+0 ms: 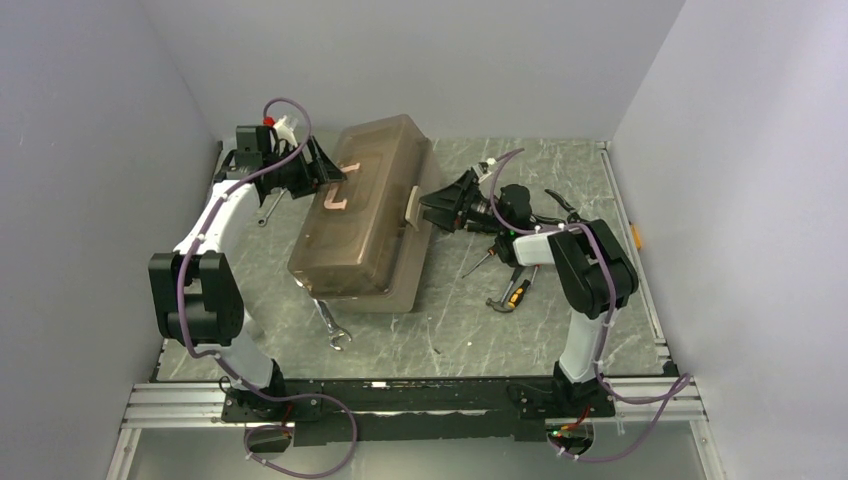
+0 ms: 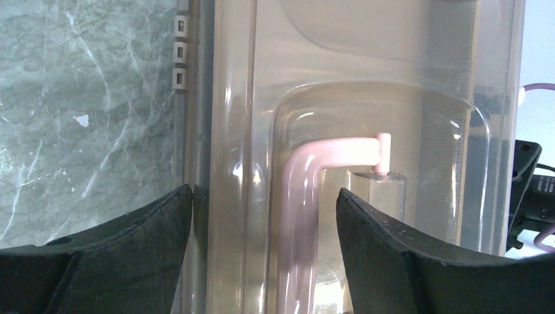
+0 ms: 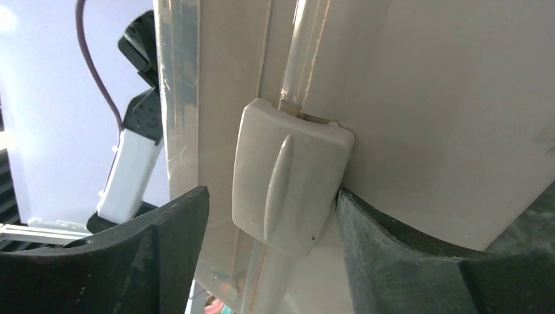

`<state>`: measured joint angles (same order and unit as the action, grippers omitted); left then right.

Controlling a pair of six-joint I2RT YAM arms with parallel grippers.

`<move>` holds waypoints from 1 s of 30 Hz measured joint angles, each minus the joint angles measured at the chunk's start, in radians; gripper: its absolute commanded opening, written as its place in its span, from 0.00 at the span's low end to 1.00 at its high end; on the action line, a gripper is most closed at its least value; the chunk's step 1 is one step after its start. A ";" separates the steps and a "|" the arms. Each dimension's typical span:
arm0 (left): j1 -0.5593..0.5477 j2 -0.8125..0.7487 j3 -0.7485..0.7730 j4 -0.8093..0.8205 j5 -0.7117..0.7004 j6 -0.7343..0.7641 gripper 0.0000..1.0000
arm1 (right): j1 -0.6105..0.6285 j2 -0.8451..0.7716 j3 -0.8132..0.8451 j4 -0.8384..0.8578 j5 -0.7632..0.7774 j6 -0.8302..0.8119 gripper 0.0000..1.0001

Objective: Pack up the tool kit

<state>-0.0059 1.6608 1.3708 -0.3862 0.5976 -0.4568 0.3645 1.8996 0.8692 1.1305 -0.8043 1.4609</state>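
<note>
Though lidded, far from packed.

Top view: toolbox shut on tabletop, between left pincer and right pincer. Wrench loose, well apart from left pincer. Hammer and other tools loose behind right pincer.

Left wrist view: jaws spread, lid's edge gripped, pink handle just ahead between them.

Right wrist view: jaws released, straddling latch.

Judged remaining: opening, loading every tool, closing.

Count: one toolbox; one steel wrench at its front edge; one wrench-like steel tool left of it; one hammer and two screwdrivers right of it; other tools there are hidden and can't be counted.
</note>
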 measured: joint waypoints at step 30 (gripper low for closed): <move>-0.002 -0.039 -0.086 0.126 -0.012 -0.008 0.79 | 0.069 -0.122 0.318 -1.055 0.098 -0.394 0.29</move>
<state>-0.0074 1.6222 1.2846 -0.2607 0.5858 -0.4652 0.4339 1.7779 1.1873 0.0753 -0.7059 1.0672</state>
